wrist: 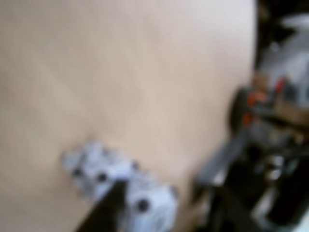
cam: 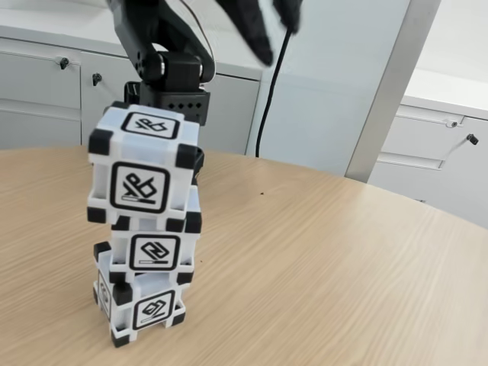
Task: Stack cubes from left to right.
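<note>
Cubes stacked three high on the wooden table (cam: 328, 259), at the left of the fixed view. Bottom cube (cam: 141, 305) flat on the wood, turned a bit so one corner faces the camera. Middle cube (cam: 152, 248) right on top of it, touching. Top cube (cam: 142, 169) on the middle one, pushed a little to the left and looking slightly tilted. White faces, black corner blocks, a black square sign on each side.

Black robot arm (cam: 164, 57) right behind the stack, reaching up and out of the top of the picture. Jaws (cam: 268, 30) high up near the top edge, dark and blurred, well apart from the cubes, with nothing between them. Cannot tell if spread or closed. Black cable (cam: 268, 95) hanging down behind the table. Grey cupboards (cam: 46, 95) along the back wall.

Very blurry wrist view. Pale blob of cubes (wrist: 123, 186) low down on the tan table (wrist: 145, 72), with a dark finger (wrist: 104, 212) in front of it. Dark arm parts (wrist: 270, 145) at the right.
</note>
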{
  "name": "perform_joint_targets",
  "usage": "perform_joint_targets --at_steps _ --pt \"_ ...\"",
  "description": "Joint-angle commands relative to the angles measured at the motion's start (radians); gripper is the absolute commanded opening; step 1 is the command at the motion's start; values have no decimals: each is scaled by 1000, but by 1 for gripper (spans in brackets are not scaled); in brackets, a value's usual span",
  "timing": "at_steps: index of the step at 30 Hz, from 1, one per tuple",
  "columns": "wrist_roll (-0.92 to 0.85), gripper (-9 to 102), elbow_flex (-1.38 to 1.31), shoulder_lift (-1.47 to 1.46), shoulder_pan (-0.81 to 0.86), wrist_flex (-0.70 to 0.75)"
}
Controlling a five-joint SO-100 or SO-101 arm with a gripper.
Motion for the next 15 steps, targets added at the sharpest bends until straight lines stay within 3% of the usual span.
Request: perform_joint_targets --at_steps 1,10,15 --pt "43 17 -20 25 -54 -63" --pt "-28 14 282 138 -69 -295" --pt "-94 6 511 241 -63 -425"
